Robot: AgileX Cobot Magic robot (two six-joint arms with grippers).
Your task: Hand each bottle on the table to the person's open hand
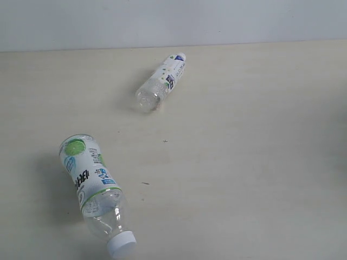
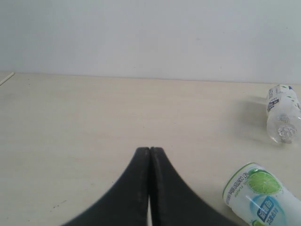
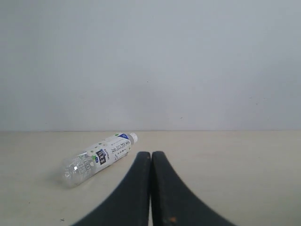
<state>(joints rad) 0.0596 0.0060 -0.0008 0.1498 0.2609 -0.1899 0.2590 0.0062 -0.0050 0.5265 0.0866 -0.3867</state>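
Risk: both bottles lay on their sides on table [image 1: 244, 162], round and free to roll. Off-centre pinch could have squeezed thin clear wall and shot bottle away.
Near left lay lime-label bottle [image 1: 91, 187]; slim white bottle [image 1: 161, 81] lay far back, well apart from it.
No open hand was in view, so handover spot unknown.
Left gripper [image 2: 149, 150] and right gripper [image 3: 151, 154] were pinched tight, empty; a grasp would have needed them opened first.
Count: bottles two, grippers two, hands none seen.
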